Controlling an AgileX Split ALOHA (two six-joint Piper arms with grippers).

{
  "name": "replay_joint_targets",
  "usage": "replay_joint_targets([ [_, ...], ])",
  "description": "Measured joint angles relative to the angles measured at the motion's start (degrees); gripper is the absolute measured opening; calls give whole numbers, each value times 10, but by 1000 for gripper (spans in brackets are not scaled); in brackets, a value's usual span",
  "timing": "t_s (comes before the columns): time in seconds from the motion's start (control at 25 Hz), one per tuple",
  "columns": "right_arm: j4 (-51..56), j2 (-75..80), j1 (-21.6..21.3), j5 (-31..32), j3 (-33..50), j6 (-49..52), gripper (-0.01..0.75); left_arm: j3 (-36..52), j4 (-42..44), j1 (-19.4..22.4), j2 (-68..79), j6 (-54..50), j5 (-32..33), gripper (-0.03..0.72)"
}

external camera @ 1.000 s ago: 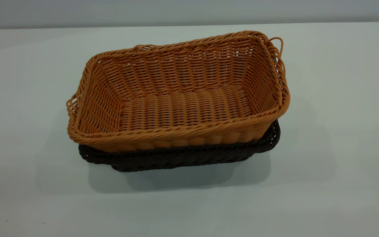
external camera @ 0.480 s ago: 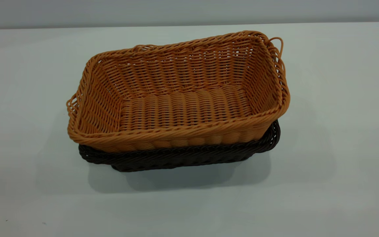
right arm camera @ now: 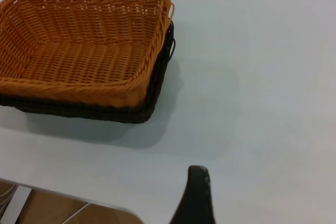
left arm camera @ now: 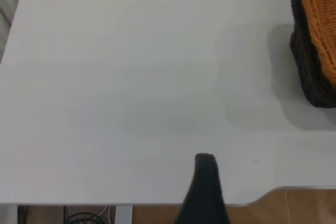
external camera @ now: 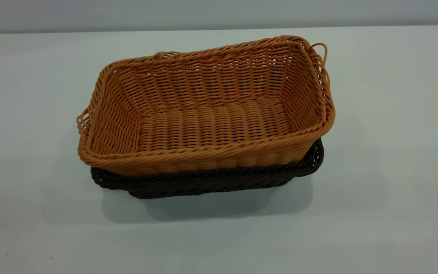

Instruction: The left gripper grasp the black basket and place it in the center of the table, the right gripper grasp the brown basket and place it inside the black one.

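Observation:
The brown basket (external camera: 211,114) sits nested in the black basket (external camera: 211,182) at the middle of the table (external camera: 394,152), slightly askew, with its right end raised. Only the black basket's front rim and wall show beneath it. Neither gripper appears in the exterior view. My left gripper (left arm camera: 260,182) hovers over the table's near edge, well away from the baskets (left arm camera: 315,51); one dark finger (left arm camera: 205,187) shows, with nothing between the jaws. My right gripper (right arm camera: 237,184) hovers over bare table off the baskets' end (right arm camera: 84,51); one dark finger (right arm camera: 197,198) shows and it holds nothing.
The table edge and wooden floor (left arm camera: 294,208) show below the left gripper, with cables near a table leg (left arm camera: 84,216). The table edge also shows in the right wrist view (right arm camera: 63,198). A pale wall (external camera: 219,13) runs behind the table.

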Motion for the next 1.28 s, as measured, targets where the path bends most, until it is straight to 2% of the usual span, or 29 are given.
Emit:
replay_joint_targets([
  [0.68, -10, 0, -11, 0, 0, 3, 582, 0, 0, 0, 0, -4, 0, 558],
  [1.04, -115, 0, -17, -4, 0, 106, 582, 0, 0, 0, 0, -4, 0, 558],
  [1.28, -127, 0, -17, -7, 0, 117, 582, 0, 0, 0, 0, -4, 0, 558],
])
